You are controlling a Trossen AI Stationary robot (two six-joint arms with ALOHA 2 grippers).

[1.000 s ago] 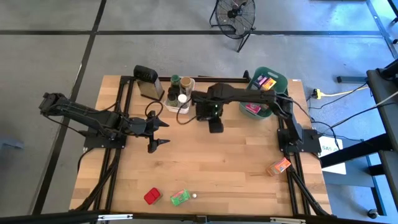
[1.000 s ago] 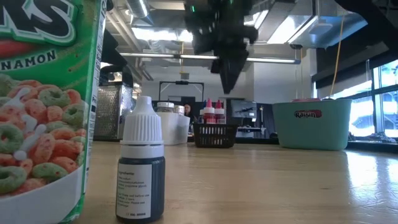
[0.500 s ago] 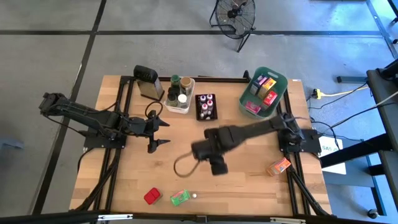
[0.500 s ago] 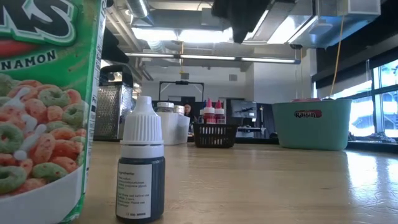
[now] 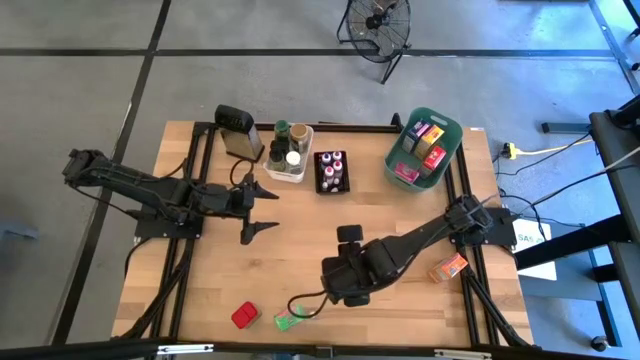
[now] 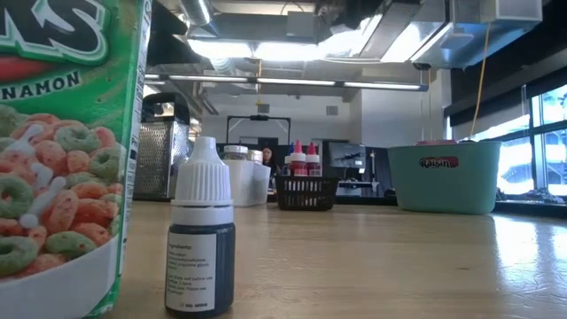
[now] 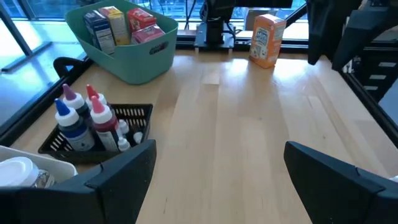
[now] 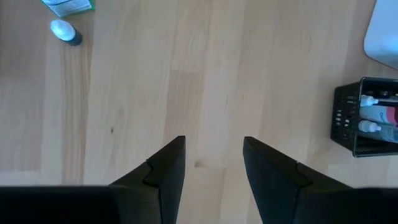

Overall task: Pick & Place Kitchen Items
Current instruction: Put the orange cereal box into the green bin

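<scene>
Near the table's front edge lie a green cereal packet (image 5: 289, 318) (image 6: 62, 151), a small white-capped dark bottle (image 5: 312, 314) (image 6: 201, 230) standing upright beside it, and a red packet (image 5: 244, 316). An orange packet (image 5: 449, 267) stands at the right edge. My right gripper (image 5: 350, 234) (image 8: 214, 140) hangs open over bare wood at mid-table, pointing steeply down, with nothing between its fingers. The packet (image 8: 68, 6) and bottle (image 8: 64, 31) lie well ahead of it. My left gripper (image 5: 268, 208) (image 7: 217, 162) waits open at the left, above the table.
Along the far edge stand a grater (image 5: 238, 132), a white bin (image 5: 290, 155) with jars, a black basket (image 5: 333, 172) (image 8: 370, 118) of squeeze bottles and a teal bin (image 5: 425, 150) (image 7: 124, 43) of packets. Bare wood lies between these and the near items.
My right gripper has swung from just in front of the black basket toward the table's near edge and middle, turning about its wrist as it went; its finger gap is unchanged and it carries nothing. My left gripper has tipped up a little in place.
</scene>
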